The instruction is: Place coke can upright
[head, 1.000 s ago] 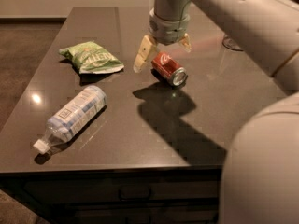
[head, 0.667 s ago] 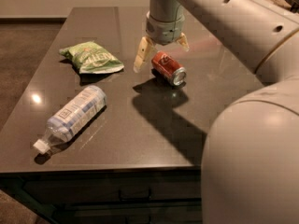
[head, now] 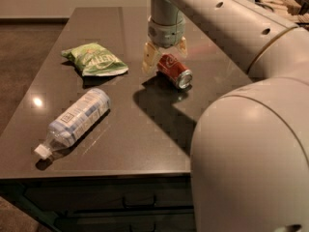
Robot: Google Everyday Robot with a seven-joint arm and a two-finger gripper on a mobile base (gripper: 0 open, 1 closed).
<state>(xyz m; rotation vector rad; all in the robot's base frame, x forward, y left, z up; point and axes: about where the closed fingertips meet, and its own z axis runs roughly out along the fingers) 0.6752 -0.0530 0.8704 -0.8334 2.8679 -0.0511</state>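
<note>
The coke can point(head: 175, 70) is red with a silver end and lies on its side on the dark table point(head: 120, 129), its end facing the front right. My gripper point(head: 165, 55) hangs from above at the can's far end. It is open, with one pale fingertip point(head: 148, 60) left of the can and the other behind the can's upper right. The can's far end sits between the fingers.
A green chip bag point(head: 95, 59) lies to the left of the can. A clear water bottle point(head: 75, 120) lies on its side near the table's front left edge. My arm's large pale body point(head: 251, 153) fills the right foreground.
The gripper has come down a little around the can's far end. The arm's body has swung further into the right foreground. The can, bag and bottle have not moved.
</note>
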